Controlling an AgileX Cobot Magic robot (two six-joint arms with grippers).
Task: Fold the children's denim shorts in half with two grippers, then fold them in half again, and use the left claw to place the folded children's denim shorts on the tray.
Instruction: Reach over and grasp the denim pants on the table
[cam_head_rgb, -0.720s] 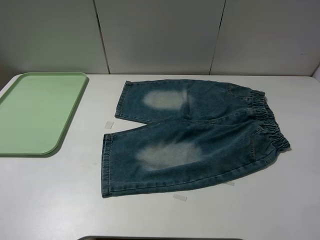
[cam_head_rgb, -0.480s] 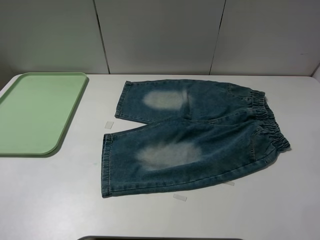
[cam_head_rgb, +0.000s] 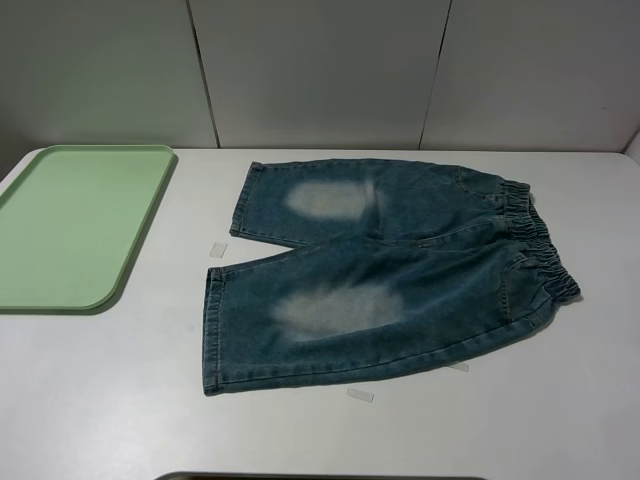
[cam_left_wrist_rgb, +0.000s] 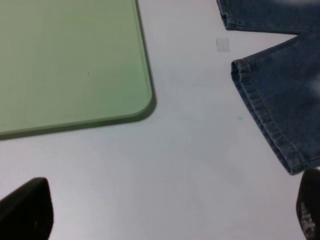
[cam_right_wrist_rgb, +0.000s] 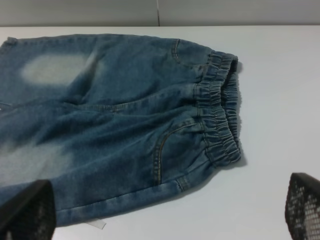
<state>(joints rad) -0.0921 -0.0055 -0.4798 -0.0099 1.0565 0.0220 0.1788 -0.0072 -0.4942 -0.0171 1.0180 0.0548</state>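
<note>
The white counter (cam_head_rgb: 100, 400) carries a pale green tray (cam_head_rgb: 70, 225) lying flat in its far left corner. Children's denim shorts (cam_head_rgb: 380, 280) lie spread flat and unfolded from the middle toward the right edge, well apart from the tray. The elastic waistband faces the right edge and both leg hems face the left. One small clear tape strip (cam_head_rgb: 218, 250) lies just beside the hems. Two more strips (cam_head_rgb: 360, 395) lie just beside the shorts' near side.
</note>
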